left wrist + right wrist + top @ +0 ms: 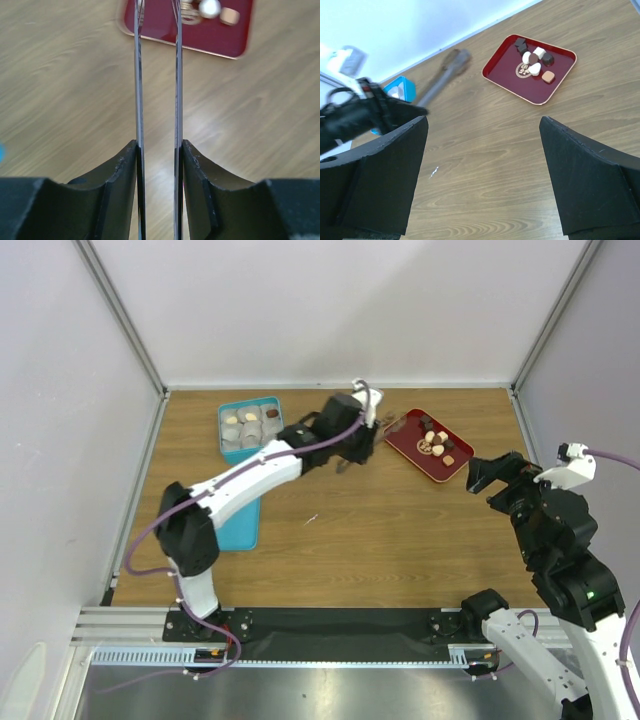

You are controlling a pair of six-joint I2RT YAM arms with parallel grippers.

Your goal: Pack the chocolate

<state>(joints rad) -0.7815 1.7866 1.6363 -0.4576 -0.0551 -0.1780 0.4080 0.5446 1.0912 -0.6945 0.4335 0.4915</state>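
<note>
Far left: teal box (250, 430) with paper cups; a few pieces seem to sit in them already. Its lid (238, 525) lies on the table nearer my base.

Centre: my left pincer (159, 150) is clenched on the metal tongs (140, 90), 1 finger against each of the 2 blades. The blades are squeezed partway, with a gap between them. Their tips reach over the near edge of the red tray (210, 42).

Right of centre: the chocolate (535, 62) sits clustered on that tray, round and square, dark, tan and cream.

Handling, my judgement: light, stiff, smooth-sided, easily scuffed or cracked. The round pieces may roll. Take 1 piece at a time across its sides, low down, with a gentle squeeze.

Far right: my right pincer (482, 125) is spread wide, holding nothing, apart from the tray.
</note>
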